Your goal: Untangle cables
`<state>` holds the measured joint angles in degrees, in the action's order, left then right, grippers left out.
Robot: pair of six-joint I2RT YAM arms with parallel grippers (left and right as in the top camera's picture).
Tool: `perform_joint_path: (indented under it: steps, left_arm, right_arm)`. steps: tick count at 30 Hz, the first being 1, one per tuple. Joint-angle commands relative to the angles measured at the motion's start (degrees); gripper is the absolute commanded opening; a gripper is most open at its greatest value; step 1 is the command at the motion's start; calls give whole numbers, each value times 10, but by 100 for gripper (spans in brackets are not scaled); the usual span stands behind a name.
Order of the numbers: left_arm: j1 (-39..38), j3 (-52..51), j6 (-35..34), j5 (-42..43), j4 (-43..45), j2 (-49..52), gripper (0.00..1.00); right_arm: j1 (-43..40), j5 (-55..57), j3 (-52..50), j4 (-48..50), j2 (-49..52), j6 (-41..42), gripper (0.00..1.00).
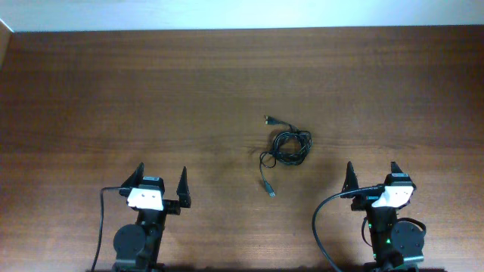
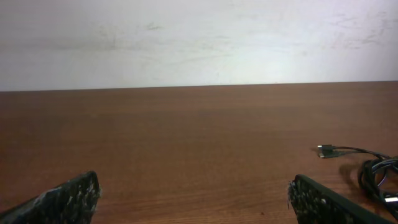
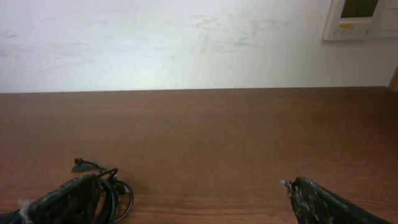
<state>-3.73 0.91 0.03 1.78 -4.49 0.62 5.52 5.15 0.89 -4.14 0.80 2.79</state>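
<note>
Brown wooden table [image 1: 113, 91] carries the cables [image 1: 286, 148] as one small bunch right of centre (plug tails strung near-to-far), forward and left of the right gripper [image 1: 372, 174], nearer it than the left gripper [image 1: 159, 179], both spread wide, empty.

You are working on a table [image 1: 151, 91] of brown wood grain, smooth with a soft sheen. The cables [image 1: 291, 146] look like black plastic, slightly glossy, and one plug [image 1: 271, 193] looks metallic. The fingers [image 2: 65, 199] are matt black, rough and scuffed whitish. The wall [image 2: 186, 37] is matt white and smudged.
</note>
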Motion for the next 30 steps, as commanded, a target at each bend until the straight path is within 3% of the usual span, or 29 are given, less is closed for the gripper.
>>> perform_joint_path:
  steps: [1, 17, 20, 26, 30]
  left_arm:
    - [1, -4, 9, 8, 0, -2, 99]
    - [2, -4, 9, -3, 0, -2, 99]
    - [2, 2, 9, 59, 4, -2, 99]
    - [1, 85, 7, 64, -30, -2, 99]
    - [2, 178, 7, 64, -112, 24, 99]
  right_arm:
    - [4, 9, -6, 1, -5, 1, 98]
    - [4, 9, -6, 1, -5, 1, 98]
    - [4, 9, -6, 1, -5, 0, 98]
    - [4, 9, -6, 1, -5, 0, 98]
    - [4, 9, -6, 1, -5, 0, 98]
